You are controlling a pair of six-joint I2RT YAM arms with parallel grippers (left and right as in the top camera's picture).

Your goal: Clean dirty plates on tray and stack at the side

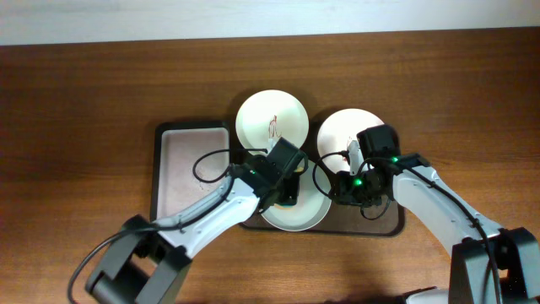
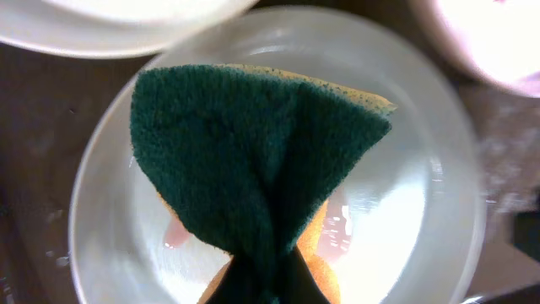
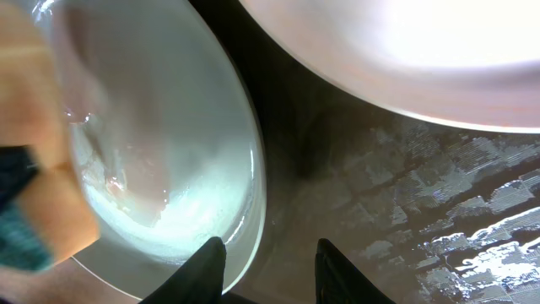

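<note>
Scrubbing could skid the plate [image 2: 422, 211] across the tray [image 1: 384, 226]: left pincer [image 2: 268, 285] clamps the sponge [image 2: 253, 152], right pincer [image 3: 270, 270] stands open at the plate's rim.

- sponge [image 2: 253, 169]: rough green scouring fibre over orange foam
- plate [image 2: 422, 219]: smooth, glossy, wet
- tray [image 3: 405, 194]: dark, finely textured, damp sheen
- table [image 1: 84, 76]: brown wood grain

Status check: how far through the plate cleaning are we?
Done: nothing yet; no plate is stacked beside the tray. In hand: the left gripper holds a sponge on the front plate, where a pinkish smear shows; the right gripper stands open at its rim. Left: the back plate shows its red squiggle, the right plate also waits, then stacking.
</note>
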